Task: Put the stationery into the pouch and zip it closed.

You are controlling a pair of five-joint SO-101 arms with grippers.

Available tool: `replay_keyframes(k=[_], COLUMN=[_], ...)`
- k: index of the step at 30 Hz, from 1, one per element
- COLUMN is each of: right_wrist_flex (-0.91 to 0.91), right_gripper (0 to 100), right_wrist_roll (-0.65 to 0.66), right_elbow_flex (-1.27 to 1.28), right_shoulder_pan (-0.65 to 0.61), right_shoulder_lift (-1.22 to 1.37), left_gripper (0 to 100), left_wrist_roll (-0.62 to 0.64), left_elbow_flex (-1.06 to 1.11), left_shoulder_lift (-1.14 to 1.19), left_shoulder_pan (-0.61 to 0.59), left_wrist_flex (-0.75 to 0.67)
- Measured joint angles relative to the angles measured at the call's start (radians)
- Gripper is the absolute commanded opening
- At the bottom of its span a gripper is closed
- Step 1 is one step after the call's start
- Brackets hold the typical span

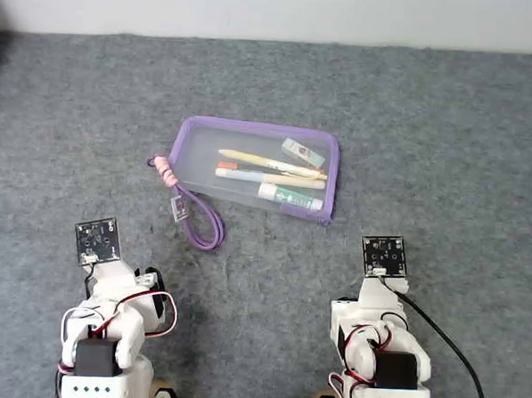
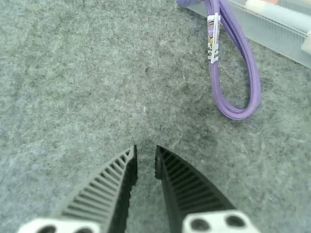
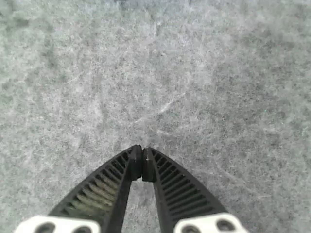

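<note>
Pouch point(image 1: 201, 155): flat, rectangular, with clear frosted walls and purple edging. It lies flat near the middle of the counter point(image 1: 447, 146), about midway between the left and right edges, tilted slightly. Stationery shows through the wall: yellow pencil point(image 1: 268, 162), pale pen with an orange end point(image 1: 263, 177), white stick with a green label point(image 1: 290, 197) and small eraser point(image 1: 303, 153) near the far long side. Whether the zip is fully shut cannot be told.

Strap point(image 1: 202, 222): a purple cord loop fixed at the pouch's left short end by a pink coil point(image 1: 166, 170). It trails toward the near edge and carries a small white tag point(image 1: 179, 209).

Left gripper point(image 2: 145, 150): near edge, left side, over bare grey felt. Its jaws are a narrow gap apart and hold nothing; the strap loop lies near, not touching.

Right gripper point(image 3: 142, 149): near edge, right side, over bare felt, with its tips pressed together and holding nothing.
</note>
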Motion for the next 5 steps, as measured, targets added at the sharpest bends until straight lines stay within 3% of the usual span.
replay_keyframes(k=[5], right_wrist_flex=[0.0], right_gripper=[0.8], right_wrist_roll=[0.0], right_elbow_flex=[0.0], right_shoulder_pan=[0.0], right_shoulder_lift=[0.0], left_gripper=[7], left_wrist_roll=[0.0], left_elbow_flex=[0.0], left_shoulder_lift=[0.0], left_shoulder_pan=[0.0], left_wrist_flex=[0.0])
